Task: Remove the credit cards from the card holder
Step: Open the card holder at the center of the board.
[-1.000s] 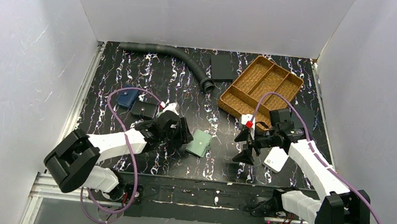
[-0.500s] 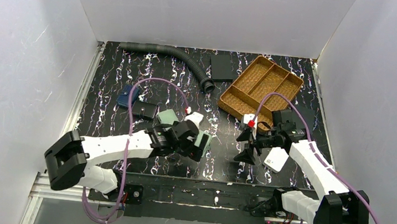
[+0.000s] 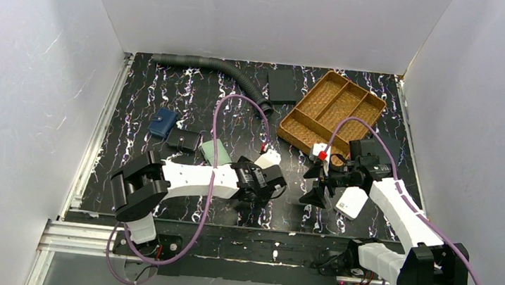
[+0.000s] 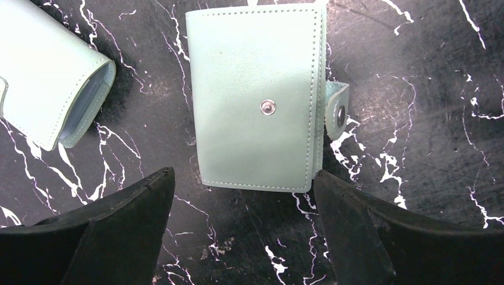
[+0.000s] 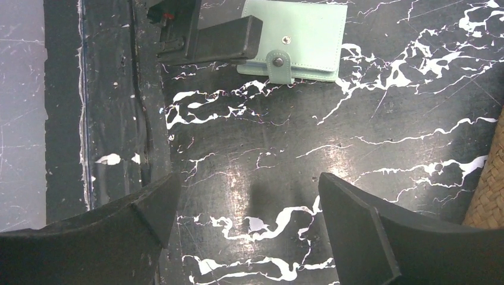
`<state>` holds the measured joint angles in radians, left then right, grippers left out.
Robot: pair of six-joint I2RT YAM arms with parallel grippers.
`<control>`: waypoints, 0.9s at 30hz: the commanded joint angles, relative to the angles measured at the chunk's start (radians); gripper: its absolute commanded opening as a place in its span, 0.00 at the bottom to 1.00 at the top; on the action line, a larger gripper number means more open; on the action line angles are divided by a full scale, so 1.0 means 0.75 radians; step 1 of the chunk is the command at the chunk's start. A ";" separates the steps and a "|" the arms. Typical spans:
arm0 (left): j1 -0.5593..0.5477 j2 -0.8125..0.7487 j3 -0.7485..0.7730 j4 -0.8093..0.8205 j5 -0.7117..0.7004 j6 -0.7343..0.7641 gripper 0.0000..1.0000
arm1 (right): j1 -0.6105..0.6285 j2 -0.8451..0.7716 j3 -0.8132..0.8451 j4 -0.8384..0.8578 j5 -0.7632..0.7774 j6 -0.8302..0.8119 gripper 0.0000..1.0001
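Two sage-green card holders lie on the black marbled table. One card holder (image 4: 255, 98) is folded shut with its snap tab undone, just beyond the fingertips of my open left gripper (image 4: 242, 193), which hovers over it and touches nothing. The right wrist view shows it too (image 5: 303, 35). The other card holder (image 3: 214, 153) lies to the left, its pale blue inside showing at one edge (image 4: 47, 77). My right gripper (image 5: 246, 184) stands open over bare table, to the right of the left gripper (image 3: 259, 184). The credit cards are hidden.
A woven tray (image 3: 333, 112) sits at the back right, a white box (image 3: 352, 202) under my right arm. A black slab (image 3: 282, 87) and a corrugated hose (image 3: 221, 72) lie at the back. A navy pouch (image 3: 162, 124) and a black flat case (image 3: 184, 140) lie left.
My left gripper opened, left one green card holder on the table, and swung right over the other one. The right arm has barely moved.
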<state>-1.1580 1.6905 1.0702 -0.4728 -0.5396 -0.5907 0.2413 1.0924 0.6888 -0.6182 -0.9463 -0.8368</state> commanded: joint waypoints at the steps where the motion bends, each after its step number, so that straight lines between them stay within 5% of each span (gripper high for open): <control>1: -0.006 0.024 0.059 -0.032 -0.081 0.009 0.83 | -0.012 -0.026 -0.010 0.018 -0.039 -0.005 0.95; 16: 0.003 0.069 0.031 0.074 0.007 0.030 0.64 | -0.029 -0.031 -0.006 0.002 -0.050 -0.017 0.95; 27: 0.044 -0.002 -0.032 0.118 0.103 0.040 0.16 | -0.039 -0.031 -0.003 -0.011 -0.059 -0.024 0.95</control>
<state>-1.1397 1.7443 1.0698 -0.3805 -0.4683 -0.5648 0.2195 1.0870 0.6888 -0.6231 -0.9535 -0.8413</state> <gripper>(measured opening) 0.225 0.947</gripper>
